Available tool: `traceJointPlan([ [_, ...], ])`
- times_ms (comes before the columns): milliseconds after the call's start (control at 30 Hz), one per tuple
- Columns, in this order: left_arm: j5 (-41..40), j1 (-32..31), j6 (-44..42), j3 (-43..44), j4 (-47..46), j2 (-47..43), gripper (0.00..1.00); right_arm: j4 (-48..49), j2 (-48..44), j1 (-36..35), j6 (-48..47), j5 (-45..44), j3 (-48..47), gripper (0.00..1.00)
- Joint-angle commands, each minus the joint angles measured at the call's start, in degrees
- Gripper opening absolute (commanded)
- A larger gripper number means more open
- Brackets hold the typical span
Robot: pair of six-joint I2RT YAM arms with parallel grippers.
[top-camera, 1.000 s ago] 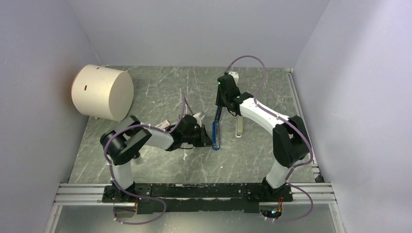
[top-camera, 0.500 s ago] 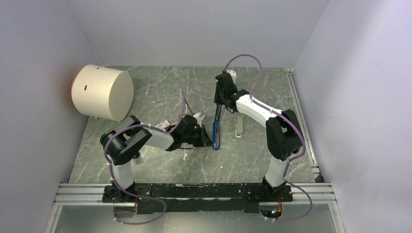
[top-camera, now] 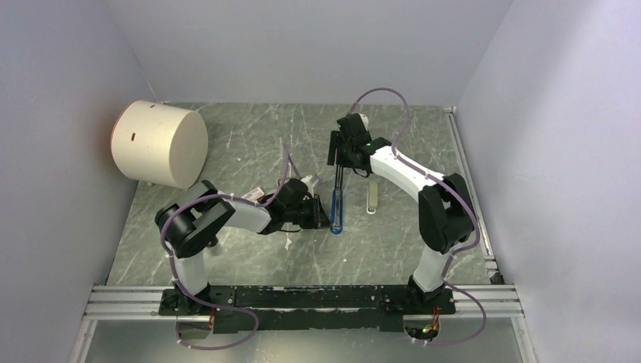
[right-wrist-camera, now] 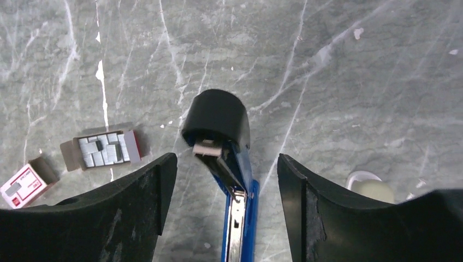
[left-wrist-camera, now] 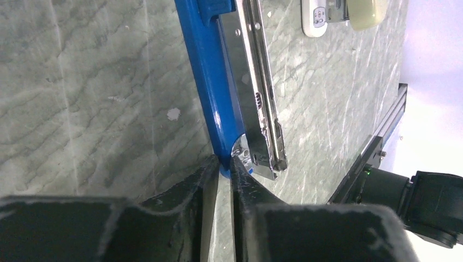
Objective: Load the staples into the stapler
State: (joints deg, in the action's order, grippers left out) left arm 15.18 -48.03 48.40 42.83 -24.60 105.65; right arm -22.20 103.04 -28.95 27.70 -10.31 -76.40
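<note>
Blue stapler [right-wrist-camera: 251, 207] lay open on the table, metal rail exposed. Its black end [right-wrist-camera: 215, 117] stood raised between the right gripper's [right-wrist-camera: 226, 159] wide-spread fingers, untouched. The left gripper [left-wrist-camera: 221, 173] was narrowed to a slit at the stapler's near tip; whether it pinched couldn't be told. Probably best to steady the base and leave the top half fully back before fetching staples. Left of the right gripper, an open cardboard tray [right-wrist-camera: 68, 153] held grey staple strips [right-wrist-camera: 101, 150]. The red-and-white sleeve [right-wrist-camera: 22, 185] beside it hid its contents.

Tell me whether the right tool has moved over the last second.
Yes. The right tool has turned and dipped slightly, and its jaws have spread apart.
</note>
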Motion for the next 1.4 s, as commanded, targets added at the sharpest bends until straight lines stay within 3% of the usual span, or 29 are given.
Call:
traceJointPlan([
  [0, -8.4, -0.8, -4.3, -3.1, 17.3, 1.8, 0.26, -2.4, -5.2, 0.4, 0.1, -1.3, -1.0, 0.72],
  [367, -12.6, -0.8, -6.0, -4.7, 18.2, -7.0, 0.55, -8.7, -15.5, 0.4, -1.8, -3.3, 1.1, 0.68],
  [667, -19.4, -0.8, -8.1, -5.9, 23.4, -23.3, 0.68, -9.5, -20.2, -1.3, -2.3, -2.0, 12.0, 0.69],
  [800, -25.6, -0.8, -9.8, -4.5, 29.2, -32.1, 0.75, -8.4, -19.1, -3.8, -1.4, -1.8, 14.2, 0.7],
  [967, -31.7, -0.8, -11.3, -3.2, 33.2, -41.3, 0.96, -7.1, -13.2, -7.9, 0.3, -3.0, 13.6, 0.69],
  [1167, -35.9, -0.8, -11.7, -3.2, 35.1, -48.0, 0.97, -8.7, -4.9, -10.5, 3.3, -9.0, 9.4, 0.61],
  [1367, -35.1, -0.8, -12.9, -4.1, 34.3, -48.0, 0.97, -8.7, -1.5, -11.4, 4.5, -11.3, 7.4, 0.48],
])
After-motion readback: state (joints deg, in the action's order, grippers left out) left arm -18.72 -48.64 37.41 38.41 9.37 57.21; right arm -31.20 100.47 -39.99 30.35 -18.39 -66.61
